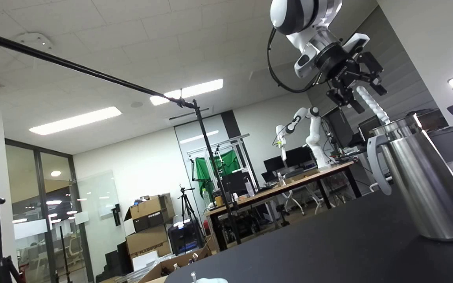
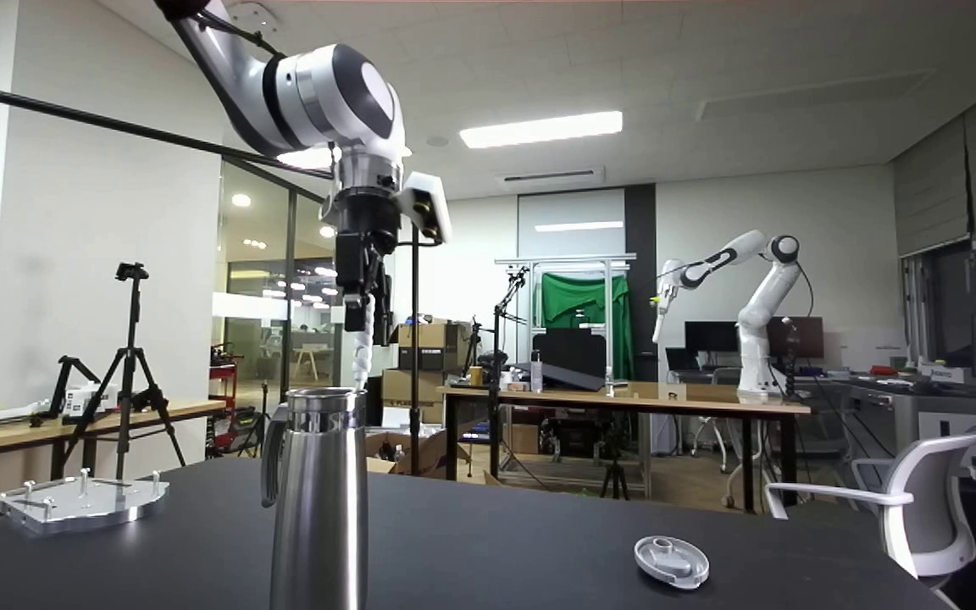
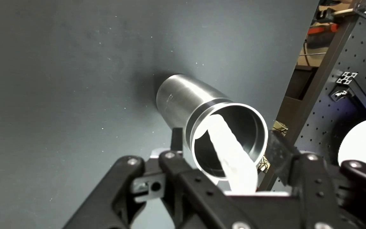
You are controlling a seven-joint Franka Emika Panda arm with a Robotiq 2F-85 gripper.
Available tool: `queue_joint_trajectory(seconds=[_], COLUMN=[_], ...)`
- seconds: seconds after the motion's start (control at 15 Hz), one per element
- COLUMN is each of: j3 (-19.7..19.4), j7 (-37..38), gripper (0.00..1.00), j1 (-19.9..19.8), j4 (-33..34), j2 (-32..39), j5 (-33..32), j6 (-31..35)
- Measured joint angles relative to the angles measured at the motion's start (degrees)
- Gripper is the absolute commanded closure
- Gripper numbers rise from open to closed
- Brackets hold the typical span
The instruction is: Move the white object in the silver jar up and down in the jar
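A brushed-steel jar (image 2: 318,525) with a grey handle (image 2: 272,457) stands upright on a black tabletop (image 2: 496,542); a ridged white stick (image 1: 374,106) leans in its mouth, lower part inside the jar, upper part above the rim; over it hangs the Robotiq gripper (image 3: 227,143), its fingers (image 3: 177,140) spread wide on either side of the stick, with a gap to each in the wrist view; whether the stick's top touches the palm I cannot tell; on the same surface lie a pale grey lid (image 2: 672,561) and, on the handle side, a silver plate with upright posts (image 2: 81,506); beyond are a white-framed office chair (image 2: 933,508) and a black tripod (image 2: 130,346); farther off, in both exterior views, come a wooden-topped table (image 2: 708,392) bearing a white robot arm (image 2: 756,318), stacked cardboard boxes (image 1: 148,240) and a green cloth (image 2: 585,301).
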Motion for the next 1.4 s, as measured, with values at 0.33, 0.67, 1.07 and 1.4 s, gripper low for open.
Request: queue_joint_trajectory(seconds=[0.33,0.67,1.07,1.4], j3=[-0.15,-0.2,-0.24,-0.3], j7=[0.18,1.01,2.33,3.4], gripper=[0.96,0.96,0.96,0.96], j1=[-0.36,-0.43,-0.42,-0.24], j4=[0.0,-1.3,-5.82,-7.42], j2=[-0.07,-1.99,-10.12,-17.85], j5=[-0.31,-0.27,-0.14,-0.15], j6=[-0.13,-0.42,-0.4,-0.58])
